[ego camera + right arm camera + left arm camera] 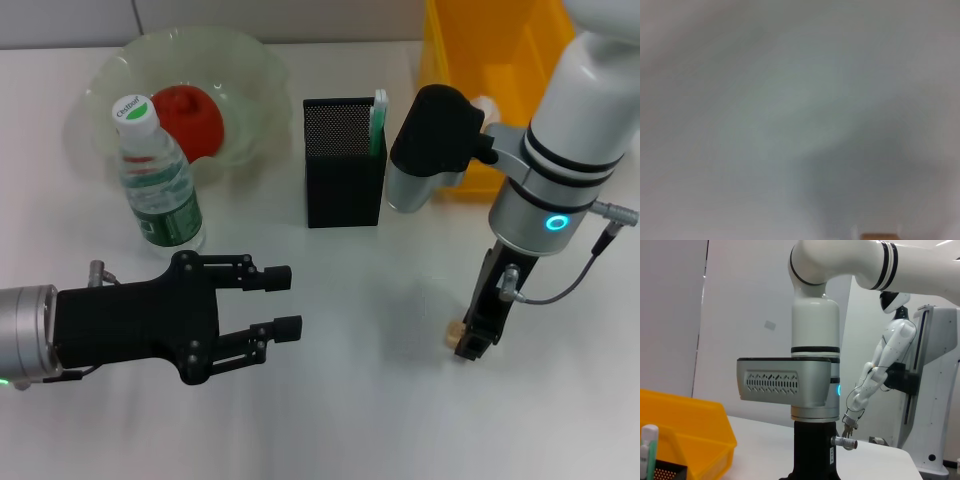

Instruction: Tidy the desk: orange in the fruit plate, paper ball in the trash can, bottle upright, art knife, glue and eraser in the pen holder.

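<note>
Lying on the white desk (350, 400), a small tan-and-white object, likely the eraser (455, 329), touches the tip of the right gripper (470, 342), which points straight down; whether its fingers are closed cannot be told. Behind it stands the black mesh pen holder (343, 175) with a green-white stick inside. Farther left, the bottle (155, 180) stands upright, its cap lettering too small to read, beside the fruit plate (250, 70) holding the orange (188, 120). The left gripper (285, 301) hovers near, fingers apart.

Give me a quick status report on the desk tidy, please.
Left gripper open, hovering over the table near the upright bottle. Right gripper down at a small tan item on the table. Orange in plate. Nothing blocking the pen holder.
</note>
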Available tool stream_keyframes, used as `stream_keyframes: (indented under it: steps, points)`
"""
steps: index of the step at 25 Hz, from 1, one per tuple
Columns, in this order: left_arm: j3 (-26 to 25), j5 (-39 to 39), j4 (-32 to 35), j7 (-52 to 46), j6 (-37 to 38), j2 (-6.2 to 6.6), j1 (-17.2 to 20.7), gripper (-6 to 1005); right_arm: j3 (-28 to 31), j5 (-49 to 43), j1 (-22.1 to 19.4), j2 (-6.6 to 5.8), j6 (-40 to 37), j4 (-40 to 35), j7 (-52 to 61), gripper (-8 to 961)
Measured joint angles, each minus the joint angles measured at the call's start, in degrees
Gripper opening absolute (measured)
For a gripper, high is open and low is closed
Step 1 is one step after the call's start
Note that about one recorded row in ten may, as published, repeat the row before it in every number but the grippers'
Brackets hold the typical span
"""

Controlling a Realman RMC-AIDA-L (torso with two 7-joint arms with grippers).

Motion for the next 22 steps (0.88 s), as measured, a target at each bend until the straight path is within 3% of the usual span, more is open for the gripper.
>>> stream_keyframes:
  steps: [15, 18, 21, 22]
  points:
    - [0.0, 0.0, 0.0, 0.0, 0.0, 0.05, 0.3, 483, 0.5, 0.4, -0.8, 0.03, -0.2, -1.2, 0.5, 253]
    - [0.0, 0.0, 0.0, 0.4, 0.0, 0.04, 0.4, 483, 2.6, 0.4, -3.6, -0.12, -0.4, -6.4, 0.8, 252]
    - [0.0, 0.0, 0.0, 1.4, 0.1, 0.01, 0.7, 483, 8.4, 0.5, -9.7, -0.43, -1.9, -18.0, 0.8, 252]
    - [0.0, 0.0, 0.0, 1.4, 0.1, 0.01, 0.7, 483, 8.4, 0.5, -9.7, -0.43, -1.9, -18.0, 0.8, 252]
